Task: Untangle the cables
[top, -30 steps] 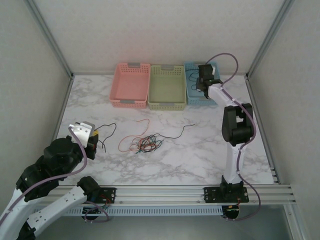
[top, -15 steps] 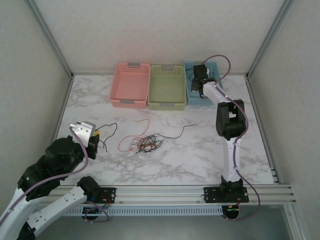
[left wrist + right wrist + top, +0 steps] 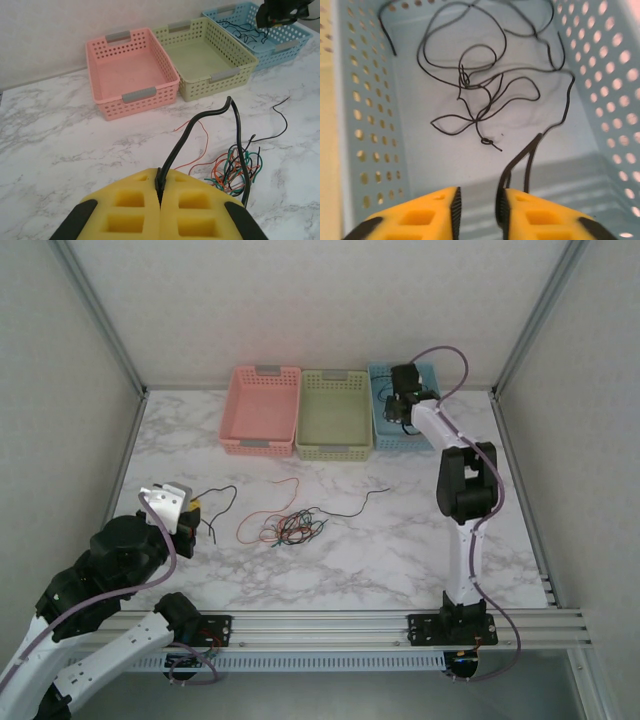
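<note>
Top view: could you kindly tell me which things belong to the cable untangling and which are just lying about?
Job in hand: tangled cables; black cable pinched in the left gripper; black cables in the blue basket; right gripper above them.
Lying about: pink basket; green basket.

top: high up behind the arms, looks down on the whole desk | left wrist: high, right behind left hand, faces 1 o'clock | right wrist: close over blue basket, looks down | shared: cables in top and left wrist; blue basket in all three
</note>
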Motion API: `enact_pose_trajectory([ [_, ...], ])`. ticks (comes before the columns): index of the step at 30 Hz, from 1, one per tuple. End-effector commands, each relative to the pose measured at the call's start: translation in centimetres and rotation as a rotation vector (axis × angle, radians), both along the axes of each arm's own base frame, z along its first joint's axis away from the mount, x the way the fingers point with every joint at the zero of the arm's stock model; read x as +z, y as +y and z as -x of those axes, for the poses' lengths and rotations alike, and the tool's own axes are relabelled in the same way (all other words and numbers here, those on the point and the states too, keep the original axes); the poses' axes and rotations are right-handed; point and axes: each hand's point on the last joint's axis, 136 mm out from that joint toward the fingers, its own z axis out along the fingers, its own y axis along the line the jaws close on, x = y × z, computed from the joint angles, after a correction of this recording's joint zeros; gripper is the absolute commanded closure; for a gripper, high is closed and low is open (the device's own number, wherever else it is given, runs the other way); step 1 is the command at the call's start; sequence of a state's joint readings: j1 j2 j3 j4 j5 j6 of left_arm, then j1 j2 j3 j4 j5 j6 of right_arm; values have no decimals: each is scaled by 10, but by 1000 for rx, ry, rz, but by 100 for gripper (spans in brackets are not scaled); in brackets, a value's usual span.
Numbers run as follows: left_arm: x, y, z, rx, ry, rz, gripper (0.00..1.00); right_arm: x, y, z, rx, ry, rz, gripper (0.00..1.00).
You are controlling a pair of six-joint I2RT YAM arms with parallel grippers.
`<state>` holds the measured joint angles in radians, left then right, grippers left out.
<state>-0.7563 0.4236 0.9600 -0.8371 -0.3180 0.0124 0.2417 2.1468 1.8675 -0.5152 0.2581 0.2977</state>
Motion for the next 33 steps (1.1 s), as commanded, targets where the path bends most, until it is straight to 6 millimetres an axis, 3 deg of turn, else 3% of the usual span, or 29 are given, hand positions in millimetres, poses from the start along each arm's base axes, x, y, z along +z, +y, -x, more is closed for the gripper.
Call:
enact_pose_trajectory([
  [1, 3, -3, 1, -8, -4, 44, 100, 36, 0, 8, 1, -49, -39, 63],
  [12, 4, -1, 3, -8, -5, 46, 100, 56, 10, 24, 38, -38, -109, 52],
  [15, 4, -2, 2, -10, -4, 48, 100, 49, 13, 25, 47, -19, -123, 51],
  [20, 4, -3, 3, -14, -1, 52, 100, 16, 24, 24, 68, 65, -163, 53],
  [24, 4, -1, 4, -9, 0, 48, 100, -1, 46, 27, 129, 141, -244, 56],
  [28, 3, 1, 5, -4, -1, 47, 100, -22, 43, 34, 88, 222, -202, 53],
  [30, 3, 1, 5, -5, 1, 48, 100, -27, 38, 36, 52, 231, -195, 49],
  [31, 3, 1, 5, -5, 0, 49, 100, -26, 34, 37, 16, 231, -194, 37],
  [33, 3, 1, 5, -3, 1, 46, 100, -21, 38, 38, 23, 215, -226, 31],
])
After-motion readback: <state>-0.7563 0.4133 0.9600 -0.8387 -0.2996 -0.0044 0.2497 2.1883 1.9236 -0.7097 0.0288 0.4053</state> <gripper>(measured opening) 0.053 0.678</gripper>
